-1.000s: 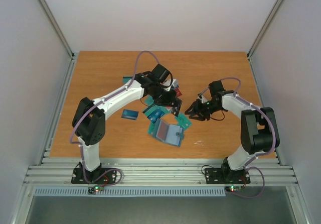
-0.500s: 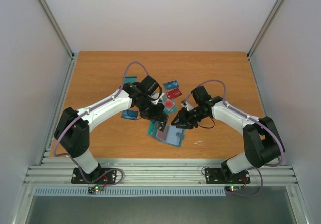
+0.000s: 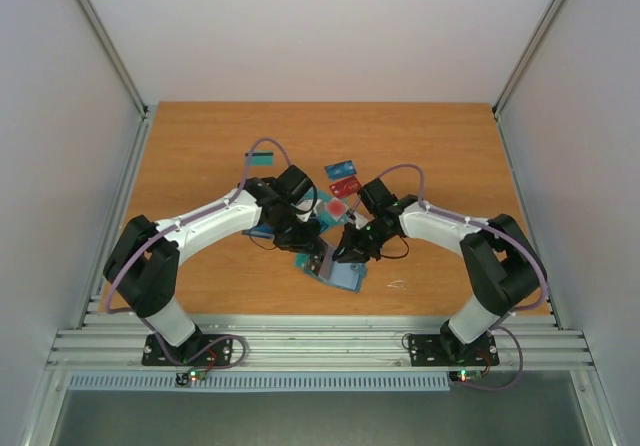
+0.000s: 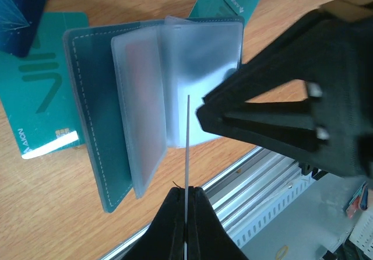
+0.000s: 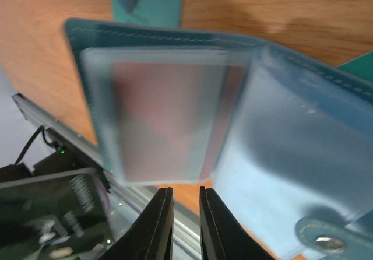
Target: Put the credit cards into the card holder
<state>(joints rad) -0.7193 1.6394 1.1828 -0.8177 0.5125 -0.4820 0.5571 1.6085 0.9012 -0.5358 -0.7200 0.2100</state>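
The card holder (image 3: pixel 340 271) lies open on the table (image 3: pixel 200 136), with both arms meeting above it. Loose credit cards (image 3: pixel 341 176) are scattered beyond it.

The left gripper (image 4: pixel 186 191) is clamped on a thin card (image 4: pixel 187 143), held edge-on over the holder's cloudy sleeves (image 4: pixel 145 102). The right gripper (image 5: pixel 186 193) crowds in just beside the holder. Its jaws stand narrowly apart with nothing seen between them.

The right wrist view shows a reddish card (image 5: pixel 163 114) in a sleeve and a snap button (image 5: pixel 326 243). Only the left wrist view shows a teal card (image 4: pixel 41 97) tucked under the holder, printed "AION".
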